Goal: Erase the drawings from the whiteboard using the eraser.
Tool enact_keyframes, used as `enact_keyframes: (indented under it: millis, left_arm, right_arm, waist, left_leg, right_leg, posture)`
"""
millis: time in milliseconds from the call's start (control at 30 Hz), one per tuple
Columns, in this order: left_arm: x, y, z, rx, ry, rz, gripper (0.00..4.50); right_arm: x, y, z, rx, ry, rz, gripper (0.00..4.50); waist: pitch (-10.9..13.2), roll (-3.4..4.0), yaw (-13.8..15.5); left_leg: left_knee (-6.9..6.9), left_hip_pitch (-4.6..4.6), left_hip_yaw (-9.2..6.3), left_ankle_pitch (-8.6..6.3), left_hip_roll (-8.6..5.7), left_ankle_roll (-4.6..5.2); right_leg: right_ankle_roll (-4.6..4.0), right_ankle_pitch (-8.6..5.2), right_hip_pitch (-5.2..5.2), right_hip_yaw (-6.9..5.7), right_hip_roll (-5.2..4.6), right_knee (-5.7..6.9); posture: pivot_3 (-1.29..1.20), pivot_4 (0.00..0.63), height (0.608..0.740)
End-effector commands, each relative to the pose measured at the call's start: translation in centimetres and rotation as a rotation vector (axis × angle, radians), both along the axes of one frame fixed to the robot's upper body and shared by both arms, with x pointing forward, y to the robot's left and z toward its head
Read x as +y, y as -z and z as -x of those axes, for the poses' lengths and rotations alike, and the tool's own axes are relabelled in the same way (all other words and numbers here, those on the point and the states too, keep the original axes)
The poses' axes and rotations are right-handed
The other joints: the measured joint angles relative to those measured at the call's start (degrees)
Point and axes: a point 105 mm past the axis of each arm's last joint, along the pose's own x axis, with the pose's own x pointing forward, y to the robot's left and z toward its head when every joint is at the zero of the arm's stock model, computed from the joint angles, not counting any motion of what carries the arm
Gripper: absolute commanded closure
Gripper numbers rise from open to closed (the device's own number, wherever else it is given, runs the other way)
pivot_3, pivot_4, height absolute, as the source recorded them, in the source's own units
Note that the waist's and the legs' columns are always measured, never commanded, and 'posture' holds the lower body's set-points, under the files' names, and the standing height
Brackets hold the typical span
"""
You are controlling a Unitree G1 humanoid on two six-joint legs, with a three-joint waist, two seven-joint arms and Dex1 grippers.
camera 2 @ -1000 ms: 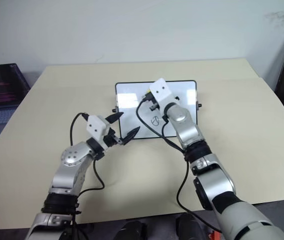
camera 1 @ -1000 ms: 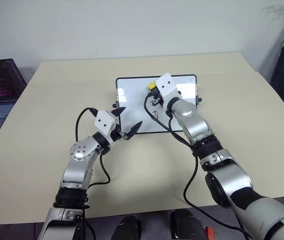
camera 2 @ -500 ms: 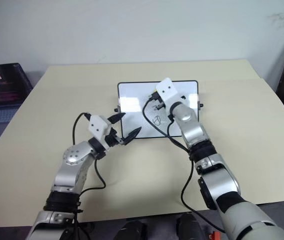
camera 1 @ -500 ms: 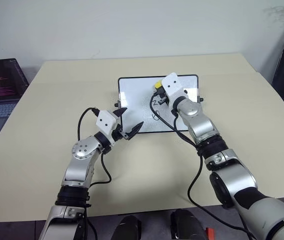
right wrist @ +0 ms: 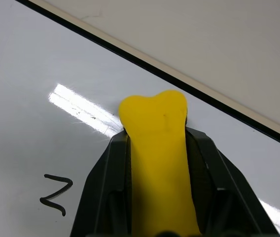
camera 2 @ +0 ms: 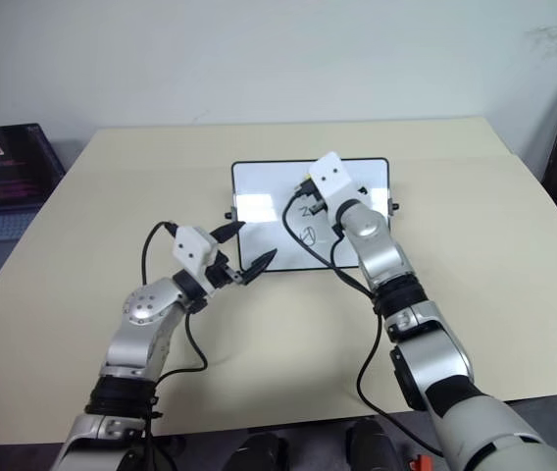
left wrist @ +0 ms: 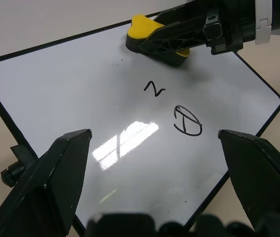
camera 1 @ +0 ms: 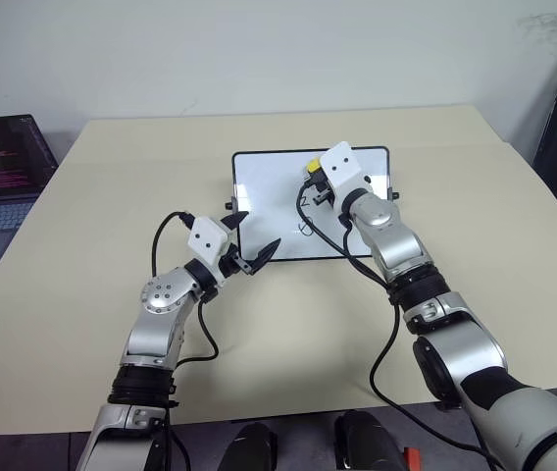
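Right wrist view shows me my right gripper (right wrist: 155, 197) squeezing the yellow eraser (right wrist: 157, 148) flat on the whiteboard (camera 1: 259, 186), the drawings (left wrist: 172, 106) at its 7 o'clock, while my left gripper (camera 1: 251, 240) hangs wide apart over the board's near corner.

The right gripper (right wrist: 157, 148) is clamped on the eraser (right wrist: 157, 153), with 1 black finger (right wrist: 103, 190) pressed against each long side of the yellow block. The eraser's rounded, slightly notched tip projects past the fingers and sits low over the whiteboard (right wrist: 41, 84); actual contact cannot be confirmed. The board's thin black frame runs diagonally just past the tip, with beige table (right wrist: 204, 44) beyond it. 1 of the drawings (right wrist: 56, 193), a Z-like black mark, lies on the white surface beside the finger, apart from the eraser. 2 bright reflections cross the glossy board.
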Motion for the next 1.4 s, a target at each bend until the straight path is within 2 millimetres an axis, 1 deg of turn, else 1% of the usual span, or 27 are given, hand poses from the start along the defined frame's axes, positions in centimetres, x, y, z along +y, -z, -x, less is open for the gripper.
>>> enact_keyframes:
  millis: [33, 133, 267, 367, 467, 533, 600, 667, 733, 933, 1167, 1300, 1400]
  left_arm:
    - [0.1, -1.4, 0.3, -0.057, -0.003, 0.003, 0.00]
    - [0.2, -1.4, 0.3, -0.056, -0.004, 0.001, 0.00]
    - [0.3, -1.5, 0.5, -0.057, -0.005, -0.001, 0.00]
    - [0.5, -1.5, 0.6, -0.057, -0.009, -0.004, 0.00]
    - [0.6, -1.5, 0.7, -0.055, -0.012, -0.004, 0.00]
    - [0.6, -1.4, 0.8, -0.054, -0.013, -0.003, 0.00]
    - [0.6, -1.4, 0.8, -0.052, -0.012, -0.004, 0.00]
    - [0.5, -1.3, 0.8, -0.050, -0.010, -0.002, 0.00]
    - [0.5, -1.4, 0.8, -0.050, -0.007, -0.002, 0.00]
    - [0.0, -1.2, 0.7, -0.042, 0.008, -0.002, 0.00]
    - [-0.2, -1.3, 0.6, -0.039, 0.028, -0.007, 0.00]
    - [-0.2, -1.3, 0.6, -0.040, 0.026, -0.008, 0.00]
    - [-0.1, -1.2, 0.6, -0.036, 0.025, -0.009, 0.00]
  right_arm:
    - [-0.6, -0.5, 0.1, 0.002, 0.019, -0.013, 3.30]
    - [-0.5, -0.6, 0.6, 0.016, 0.001, -0.026, 3.30]
    - [-0.5, -1.2, 1.7, 0.048, -0.050, -0.072, 3.30]
    - [-1.6, -1.9, 3.0, 0.057, -0.069, -0.092, 3.30]
    - [-3.0, -2.2, 3.9, 0.076, -0.057, -0.116, 3.30]
    - [-4.1, -1.5, 4.5, 0.123, -0.028, -0.157, 3.30]
    - [-4.6, -0.3, 5.3, 0.168, -0.009, -0.194, 3.30]
    - [-4.6, 0.6, 6.0, 0.208, -0.001, -0.239, 3.30]
    - [-4.5, 0.8, 6.4, 0.225, 0.009, -0.268, 3.30]
    - [-4.8, 2.1, 7.0, 0.260, 0.059, -0.312, 3.30]
    - [-5.0, 1.6, 6.9, 0.243, 0.069, -0.309, 3.30]
    - [-5.2, 1.7, 6.8, 0.240, 0.075, -0.288, 3.30]
    - [-5.0, 1.2, 6.6, 0.205, 0.061, -0.258, 3.30]
  waist:
    - [0.00, 0.00, 0.00]
    - [0.00, 0.00, 0.01]
    - [0.00, 0.00, 0.04]
    - [0.00, 0.00, 0.11]
    - [0.00, 0.00, 0.30]
    - [0.00, 0.00, 0.33]
    - [0.00, 0.00, 0.37]
    - [0.00, 0.00, 0.36]
    - [0.00, 0.00, 0.29]
    - [0.00, 0.00, 0.46]
    - [0.00, 0.00, 0.45]
    - [0.00, 0.00, 0.46]
    - [0.00, 0.00, 0.44]
  left_leg:
    - [0.00, 0.00, 0.00, 0.00, 0.00, 0.00]
    - [0.00, 0.00, -0.01, 0.00, 0.00, 0.00]
    - [-0.01, -0.01, 0.00, 0.00, 0.01, 0.00]
    - [-0.02, -0.05, -0.01, -0.01, 0.01, 0.01]
    - [-0.03, -0.11, 0.00, -0.01, 0.01, 0.01]
    - [-0.03, -0.11, -0.01, -0.01, 0.03, 0.01]
    - [-0.04, -0.11, -0.01, -0.01, 0.04, 0.01]
    - [-0.04, -0.11, 0.00, -0.01, 0.05, 0.01]
    - [-0.04, -0.10, 0.02, -0.01, 0.05, 0.01]
    - [-0.03, -0.10, 0.00, -0.01, 0.03, 0.01]
    - [-0.03, -0.10, 0.01, -0.01, 0.03, 0.01]
    - [-0.03, -0.10, 0.02, -0.01, 0.01, 0.01]
    - [-0.03, -0.10, 0.02, -0.01, 0.02, 0.01]
  right_leg:
    - [0.00, 0.00, 0.00, 0.00, 0.00, 0.00]
    - [0.00, 0.00, 0.00, 0.00, 0.00, -0.01]
    - [0.00, 0.00, -0.01, 0.00, 0.00, -0.03]
    - [0.00, 0.00, -0.04, 0.00, -0.01, -0.07]
    - [0.01, 0.00, -0.09, 0.01, -0.03, -0.10]
    - [0.01, -0.01, -0.09, 0.00, -0.03, -0.11]
    - [0.01, -0.01, -0.09, 0.01, -0.03, -0.10]
    - [0.00, -0.01, -0.08, 0.01, -0.03, -0.10]
    - [0.00, -0.01, -0.09, 0.03, -0.02, -0.09]
    - [0.01, -0.01, -0.08, 0.01, -0.02, -0.10]
    - [0.01, -0.01, -0.08, 0.01, -0.01, -0.09]
    - [0.01, -0.01, -0.07, 0.01, -0.01, -0.10]
    - [0.02, -0.01, -0.08, 0.01, -0.01, -0.10]
  posture:
    - [0.00, 0.150, 0.740]
    - [0.00, 0.150, 0.740]
    - [0.00, 0.150, 0.740]
    - [0.00, 0.150, 0.740]
    - [0.00, 0.150, 0.740]
    - [0.00, 0.150, 0.740]
    - [0.00, 0.150, 0.740]
    - [0.00, 0.150, 0.740]
    - [0.00, 0.150, 0.740]
    - [0.00, 0.150, 0.740]
    - [0.00, 0.150, 0.740]
    - [0.00, 0.150, 0.740]
    - [0.00, 0.150, 0.740]
